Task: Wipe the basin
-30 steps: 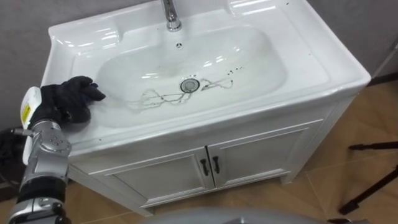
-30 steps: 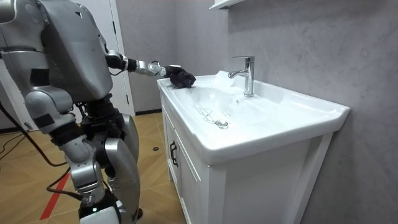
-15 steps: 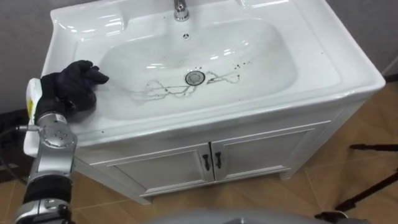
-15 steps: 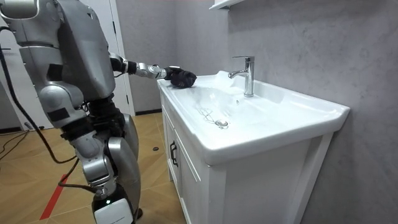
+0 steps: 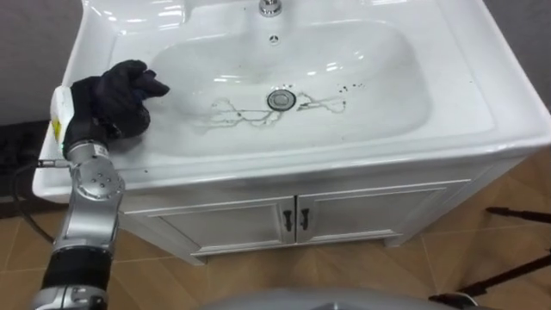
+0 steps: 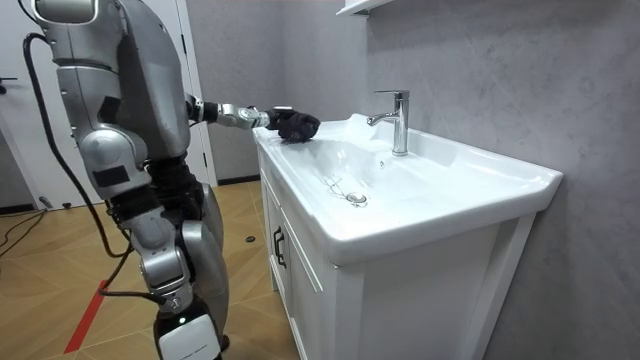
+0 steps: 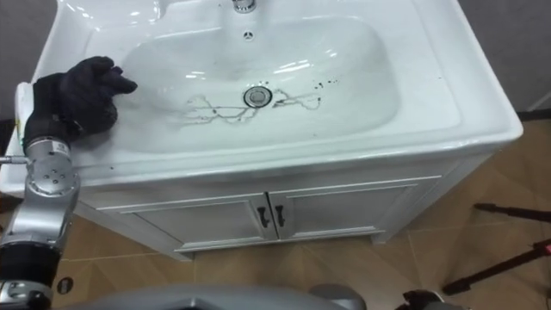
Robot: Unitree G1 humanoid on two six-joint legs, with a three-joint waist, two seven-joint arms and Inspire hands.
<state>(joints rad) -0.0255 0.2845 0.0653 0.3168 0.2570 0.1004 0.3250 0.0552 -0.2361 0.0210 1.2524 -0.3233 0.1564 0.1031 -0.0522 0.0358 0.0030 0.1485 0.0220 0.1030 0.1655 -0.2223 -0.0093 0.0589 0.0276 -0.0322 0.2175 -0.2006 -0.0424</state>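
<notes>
A white basin (image 5: 482,103) sits on a white cabinet, with a chrome tap (image 6: 397,120) at its back. Dark wavy streaks (image 5: 232,110) run across the bowl on both sides of the drain (image 5: 279,99). My left hand (image 5: 108,103) rests on the basin's left rim, at the bowl's edge. It is curled on a dark cloth (image 5: 142,82) that bunches around it and pokes toward the bowl. In the room view the left hand (image 6: 290,124) lies on the basin's far end, with the arm stretched out from my body. I stand beside the cabinet.
Cabinet doors with dark handles (image 5: 293,220) hang below the basin. A black tripod leg (image 5: 516,213) lies on the wooden floor at the right. A grey wall (image 6: 480,60) backs the basin, and a white door (image 6: 195,80) stands behind me.
The head camera has tipped, so the basin sits higher in the picture. In the room view my body has moved closer to the basin. The left hand has stayed on the left rim.
</notes>
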